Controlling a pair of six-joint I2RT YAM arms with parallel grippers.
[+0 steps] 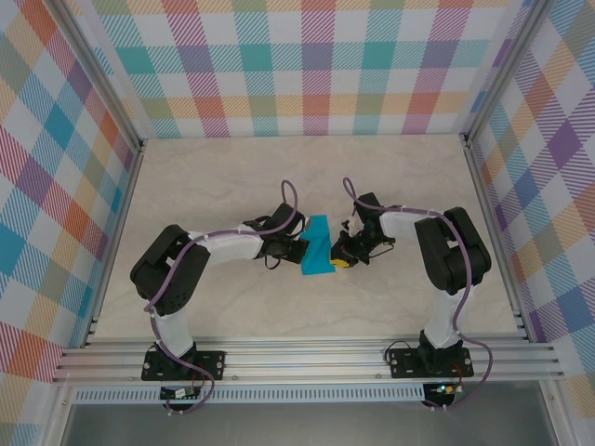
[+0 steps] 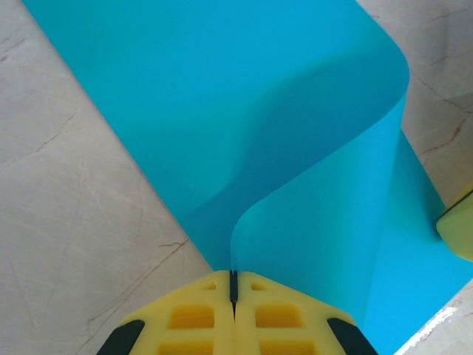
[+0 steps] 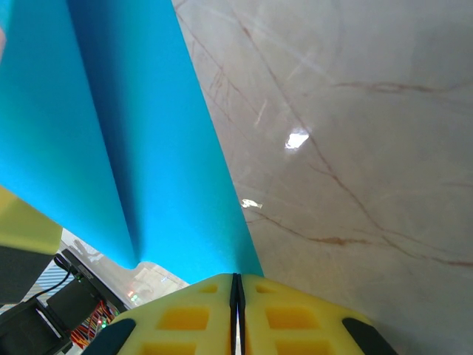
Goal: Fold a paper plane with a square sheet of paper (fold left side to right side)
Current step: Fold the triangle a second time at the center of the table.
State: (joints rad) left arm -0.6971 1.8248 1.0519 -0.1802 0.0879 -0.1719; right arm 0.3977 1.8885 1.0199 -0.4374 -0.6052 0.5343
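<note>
- The square sheet of paper (image 1: 319, 246), plain cyan-blue, lay near the middle of the tabletop (image 1: 232, 177). It was well apart from the far, left and right edges and somewhat closer to the near one.
- Bare marbled surface ran out from the sheet on every side. It reached the plaid walls (image 1: 307, 65) on three edges and the aluminium rails (image 1: 307, 358) along the near edge.
- The left gripper (image 2: 233, 279) had its yellow fingers pressed together on an edge of the sheet. From that seam the paper rose and curled over in a rounded bend above the part lying flat.
- The right gripper (image 3: 236, 279) was nearly closed, with the sheet's edge running into the seam between its fingers.
- From above, the two grippers flanked the sheet, left and right, near its nearer end.
</note>
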